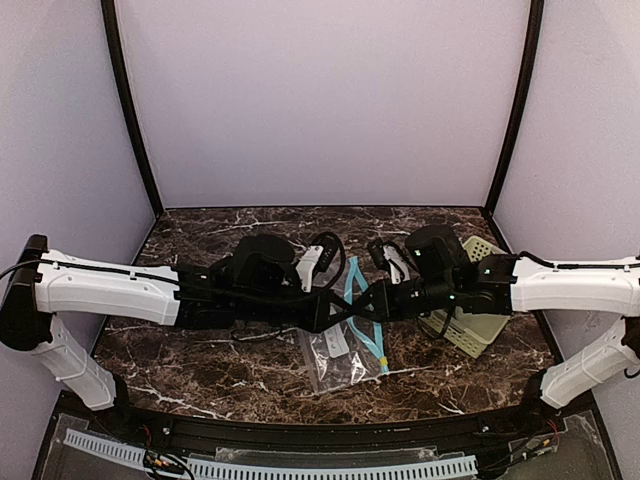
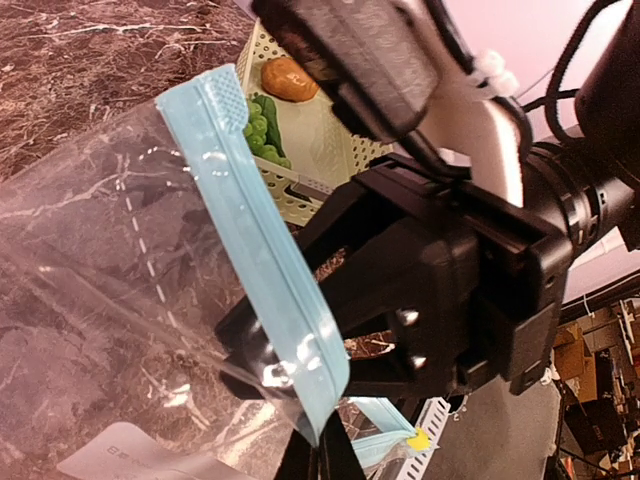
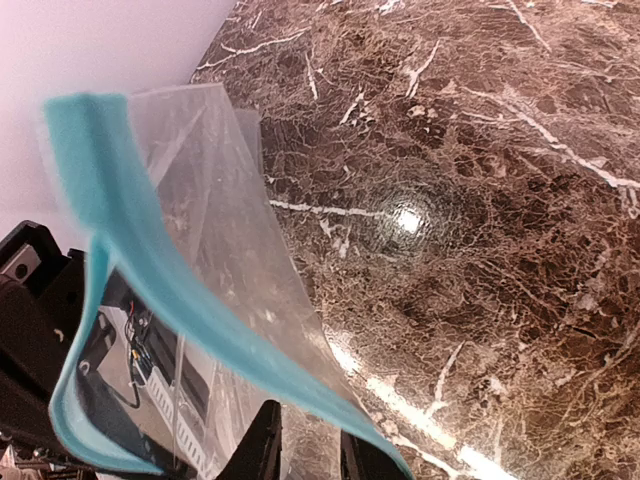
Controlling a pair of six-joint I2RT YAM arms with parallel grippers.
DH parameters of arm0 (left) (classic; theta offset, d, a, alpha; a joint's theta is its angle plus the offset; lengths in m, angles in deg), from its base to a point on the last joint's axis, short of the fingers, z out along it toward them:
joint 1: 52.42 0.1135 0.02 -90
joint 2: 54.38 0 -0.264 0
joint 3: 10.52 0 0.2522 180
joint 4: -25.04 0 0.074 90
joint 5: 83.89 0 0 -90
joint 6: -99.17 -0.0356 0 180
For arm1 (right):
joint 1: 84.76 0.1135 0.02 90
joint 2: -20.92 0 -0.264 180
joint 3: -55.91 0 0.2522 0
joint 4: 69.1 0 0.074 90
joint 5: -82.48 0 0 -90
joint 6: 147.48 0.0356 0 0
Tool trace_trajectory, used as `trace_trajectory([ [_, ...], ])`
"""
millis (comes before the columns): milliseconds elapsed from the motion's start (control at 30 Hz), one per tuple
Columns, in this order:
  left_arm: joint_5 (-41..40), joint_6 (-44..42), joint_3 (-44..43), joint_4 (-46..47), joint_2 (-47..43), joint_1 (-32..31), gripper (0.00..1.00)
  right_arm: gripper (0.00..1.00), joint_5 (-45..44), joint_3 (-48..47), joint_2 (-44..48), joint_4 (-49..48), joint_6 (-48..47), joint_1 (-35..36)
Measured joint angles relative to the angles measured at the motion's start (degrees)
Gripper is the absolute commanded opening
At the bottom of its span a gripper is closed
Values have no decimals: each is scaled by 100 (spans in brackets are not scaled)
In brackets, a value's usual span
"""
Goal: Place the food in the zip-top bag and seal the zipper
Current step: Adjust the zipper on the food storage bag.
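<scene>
Zip-top bag (image 1: 340,350) lifted, left fingers pinching teal zipper (image 2: 270,270).

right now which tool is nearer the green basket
Right. The right tool sits just beside the green basket, fingers open; the left tool grips the bag's teal zipper, farther away.
</scene>
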Motion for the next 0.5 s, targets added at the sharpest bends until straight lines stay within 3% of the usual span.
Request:
trace_trajectory([
  [500,505,-273,0,188,2,7,1,40,979,-151,-538,-321,-632,-68],
])
